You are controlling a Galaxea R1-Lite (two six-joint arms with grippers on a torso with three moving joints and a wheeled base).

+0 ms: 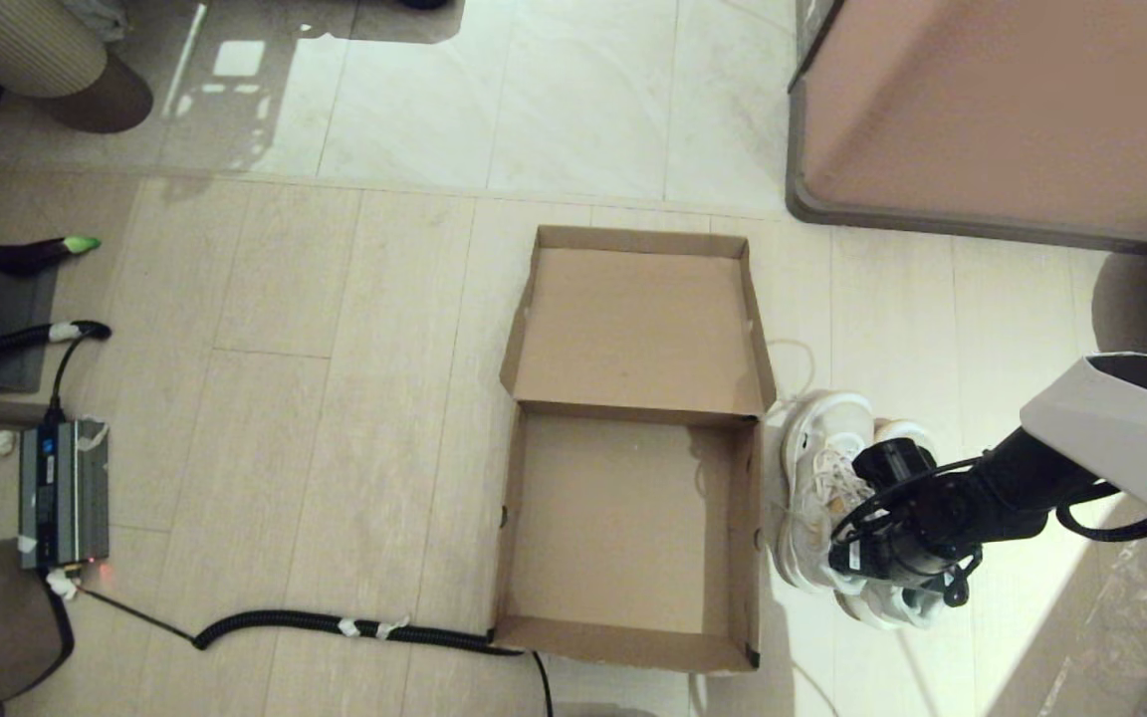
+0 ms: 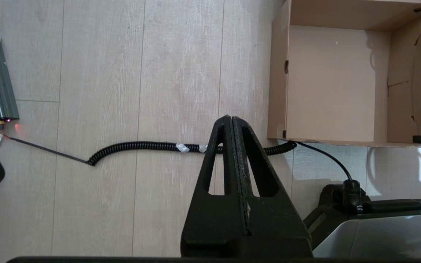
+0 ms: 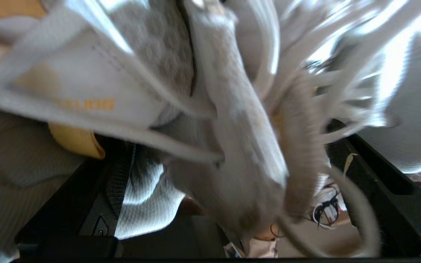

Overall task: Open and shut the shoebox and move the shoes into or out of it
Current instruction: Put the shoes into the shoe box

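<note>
The brown cardboard shoebox (image 1: 509,528) lies open on the floor with nothing inside, its lid (image 1: 638,319) flipped back flat behind it. The white and grey mesh shoes (image 1: 822,468) stand side by side on the floor just right of the box. My right gripper (image 1: 857,553) reaches down onto them. In the right wrist view its black fingers (image 3: 86,190) stand wide apart with tongues, laces and mesh of the shoes (image 3: 232,109) between them, not clamped. My left gripper (image 2: 231,118) is shut on nothing, hovering over the floor left of the box's (image 2: 327,84) front corner.
A large pinkish-brown cabinet (image 1: 1002,110) stands at the back right. A coiled black cable (image 1: 335,625) runs along the floor from a grey metal device (image 1: 64,493) to the box's front left corner. Part of my base (image 2: 378,226) shows beside the box front.
</note>
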